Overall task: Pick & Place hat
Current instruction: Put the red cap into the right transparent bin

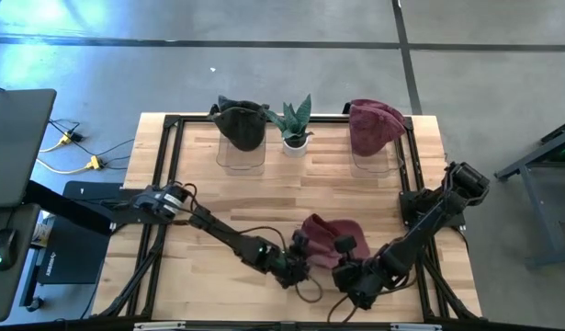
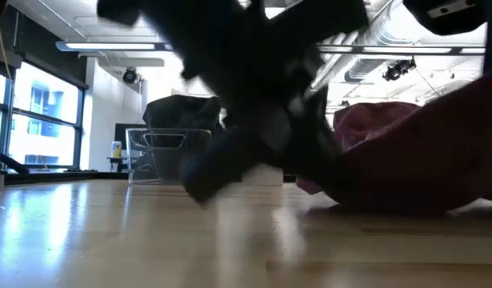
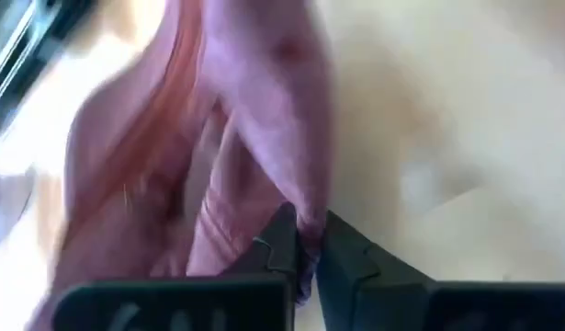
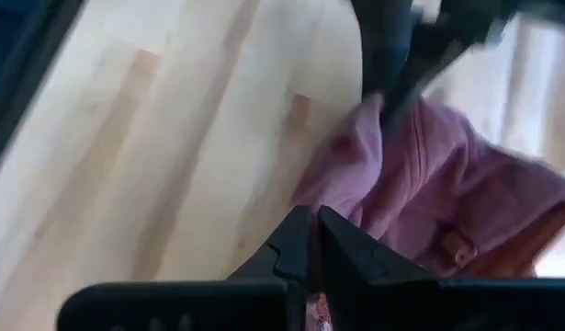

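Observation:
A maroon hat (image 1: 330,230) lies crumpled on the wooden table near its front edge, and shows in the low view as a maroon hat (image 2: 422,160) resting on the boards. My left gripper (image 1: 300,246) is shut on the hat's left side. My right gripper (image 1: 344,246) is shut at its near right side. In the low view both arms are a dark blur in front of the hat. My left gripper (image 3: 310,234) pinches a raised fold of the hat's cloth (image 3: 305,213) between its two fingertips, slanting down from the table's left. The rest of the hat lies slack on the table beyond the fingers. My right gripper (image 4: 314,225) is shut at the hat's near edge, slanting down from the table's near right. A strip of maroon cloth (image 4: 311,313) shows between the fingers far back. The hat (image 4: 429,175) lies on the table beside and beyond the fingertips.
At the far edge stand two clear stands: a dark hat (image 1: 241,124) sits on the left one and another maroon hat (image 1: 374,124) on the right one. A small potted plant (image 1: 296,124) stands between them. A black frame (image 1: 167,165) borders the table.

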{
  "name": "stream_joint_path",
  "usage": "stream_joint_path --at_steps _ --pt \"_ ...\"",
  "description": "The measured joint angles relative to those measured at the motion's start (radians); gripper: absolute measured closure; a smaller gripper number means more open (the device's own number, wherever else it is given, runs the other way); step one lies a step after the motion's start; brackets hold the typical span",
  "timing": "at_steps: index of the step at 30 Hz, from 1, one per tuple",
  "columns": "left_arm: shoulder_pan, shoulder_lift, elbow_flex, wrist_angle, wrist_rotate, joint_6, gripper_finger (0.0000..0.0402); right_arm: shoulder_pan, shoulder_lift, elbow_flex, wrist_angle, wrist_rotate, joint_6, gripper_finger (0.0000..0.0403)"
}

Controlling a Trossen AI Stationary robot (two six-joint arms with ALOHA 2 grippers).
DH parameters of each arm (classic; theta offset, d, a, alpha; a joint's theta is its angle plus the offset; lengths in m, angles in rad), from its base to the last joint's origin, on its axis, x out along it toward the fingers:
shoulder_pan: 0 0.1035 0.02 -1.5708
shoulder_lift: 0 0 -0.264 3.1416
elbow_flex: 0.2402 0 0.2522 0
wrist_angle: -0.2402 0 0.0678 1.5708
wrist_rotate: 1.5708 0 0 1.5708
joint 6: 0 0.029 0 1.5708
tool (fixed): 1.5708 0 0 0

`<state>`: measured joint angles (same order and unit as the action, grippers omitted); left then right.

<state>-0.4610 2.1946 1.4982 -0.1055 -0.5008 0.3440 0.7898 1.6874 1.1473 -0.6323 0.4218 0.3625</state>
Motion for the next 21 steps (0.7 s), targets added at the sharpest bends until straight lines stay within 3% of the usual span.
stream_joint_path --at_steps 5,8,14,18,21 --pt "-0.015 -0.023 0.106 -0.203 0.141 0.017 0.0377 -0.022 0.000 -0.020 0.059 0.002 -0.011 0.0375" --pt "-0.011 -0.022 0.163 -0.322 0.155 -0.008 0.0378 -0.032 0.001 -0.041 0.062 -0.040 -0.064 0.0348" --pt "-0.010 -0.022 0.171 -0.370 0.145 -0.016 0.0397 -0.036 -0.034 -0.043 0.022 -0.062 -0.056 0.0250" --pt "-0.011 -0.022 0.171 -0.373 0.145 -0.034 0.0398 -0.009 -0.031 -0.057 -0.060 -0.018 -0.096 0.0189" --pt "-0.011 -0.022 0.171 -0.369 0.144 -0.034 0.0397 0.007 -0.027 -0.128 -0.049 0.052 -0.118 0.0170"
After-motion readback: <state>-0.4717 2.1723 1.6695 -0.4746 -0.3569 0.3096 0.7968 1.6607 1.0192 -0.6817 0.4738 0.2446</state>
